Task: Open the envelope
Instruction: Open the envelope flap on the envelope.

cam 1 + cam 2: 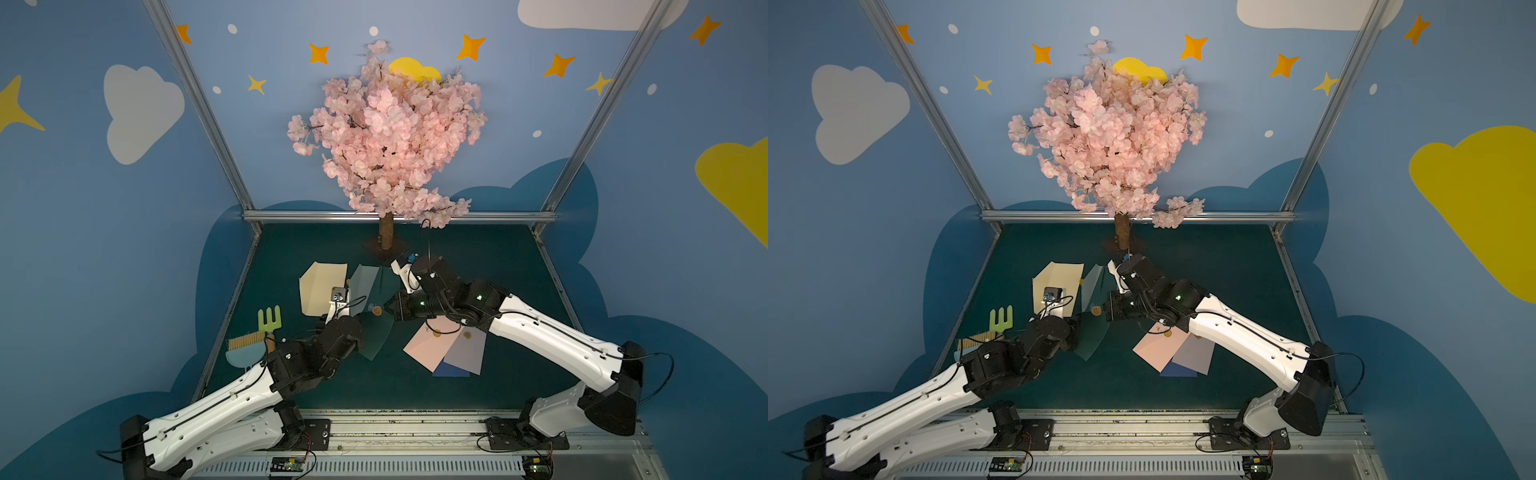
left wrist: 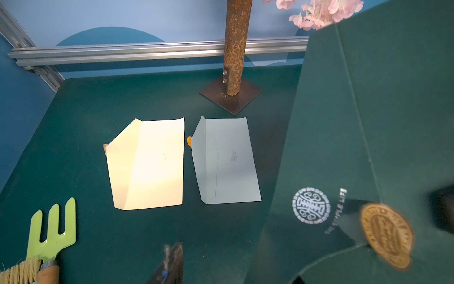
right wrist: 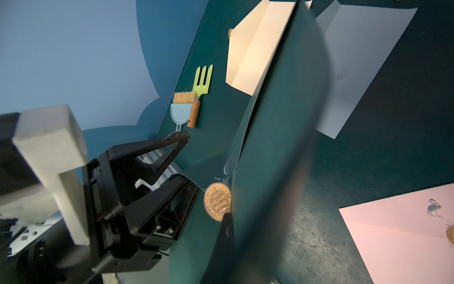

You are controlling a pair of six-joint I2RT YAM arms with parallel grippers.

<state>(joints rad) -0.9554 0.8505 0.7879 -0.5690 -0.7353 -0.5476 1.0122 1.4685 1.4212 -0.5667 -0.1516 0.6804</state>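
Pink fabric-blossom tree at the back. Overhangs its rough brown trunk, bolted to a flat square dark plate. Below, matte dark green table mat, scuffed close to the right wrist camera.

Dark green paper envelope near the middle. Hangs off the mat between the two arms, bowed, with the flap tip standing off the body. Blurs across much of the right wrist view and runs out of frame in the left wrist view. Bears a white round emblem with small lettering, only partly readable.

Cream paper envelope and pale grey-blue envelope, flat side by side, flaps folded out. Partly covered by the left wrist in both top views. Pink envelope, lilac envelope and navy envelope, overlapping under the right arm.

Right gripper: pinched tight on the flap beside the seal. Shows only one dark, blurred finger up close.

Left gripper: black triangular jaws partly apart around the envelope's lower corner. Cannot tell whether touching.

Lime green three-pronged hand fork with wooden handle, straw-bristle brush and pale blue plastic dustpan, bunched at the mat's left edge, partly under the left arm.

Round gold embossed seal at the flap tip.
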